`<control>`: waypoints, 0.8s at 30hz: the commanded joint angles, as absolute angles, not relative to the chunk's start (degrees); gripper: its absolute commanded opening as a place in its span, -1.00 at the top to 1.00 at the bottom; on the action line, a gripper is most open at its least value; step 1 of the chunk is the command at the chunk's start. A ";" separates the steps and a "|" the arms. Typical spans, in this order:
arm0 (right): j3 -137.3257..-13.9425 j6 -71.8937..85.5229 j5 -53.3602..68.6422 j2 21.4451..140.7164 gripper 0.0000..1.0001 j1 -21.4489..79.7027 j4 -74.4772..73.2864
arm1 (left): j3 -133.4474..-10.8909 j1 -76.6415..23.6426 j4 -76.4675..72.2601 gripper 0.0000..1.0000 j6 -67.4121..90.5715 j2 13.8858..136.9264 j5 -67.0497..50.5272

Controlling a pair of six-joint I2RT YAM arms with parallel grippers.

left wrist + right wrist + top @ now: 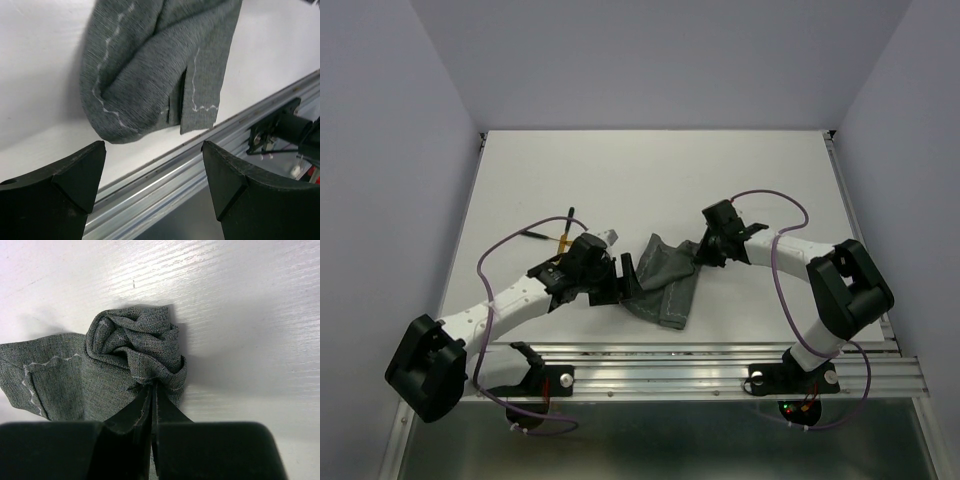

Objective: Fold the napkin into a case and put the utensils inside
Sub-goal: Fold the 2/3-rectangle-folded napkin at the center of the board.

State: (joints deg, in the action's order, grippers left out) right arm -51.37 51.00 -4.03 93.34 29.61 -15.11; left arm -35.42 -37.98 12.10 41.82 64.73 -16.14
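Grey-green napkin (667,285) crumpled, partly folded, mid-table (650,170), light stitching showing. Right gripper (151,399) pinched tight on bunched upper-right corner of cloth. Left gripper (152,152) spread wide, holding nothing, just beside napkin's left edge, pointing toward napkin. Gold utensil (565,242) on table behind left wrist, apart from cloth.

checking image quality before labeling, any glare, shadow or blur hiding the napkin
Top external: even light, napkin sharp, faint shadows. Left wrist: stitching crisp, open left gripper dark and slightly soft. Right wrist: glare streaks on the table, a shadow right of the bunched napkin, right gripper near-black, pinching it.
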 commanded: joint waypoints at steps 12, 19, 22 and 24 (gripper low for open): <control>-52.21 53.61 -5.62 89.04 0.92 29.09 -16.70 | -34.63 -42.10 2.90 -0.32 41.93 73.29 -15.47; -47.82 57.39 -6.32 81.57 0.87 29.09 -17.75 | -37.96 -42.10 2.29 0.65 40.08 78.74 -11.96; -45.36 59.06 -6.94 77.28 0.84 29.09 -18.37 | -40.25 -41.75 2.72 0.77 38.85 81.11 -10.73; -43.78 59.50 -7.38 75.68 0.78 29.09 -18.63 | -42.35 -41.40 3.08 0.78 37.36 82.61 -10.20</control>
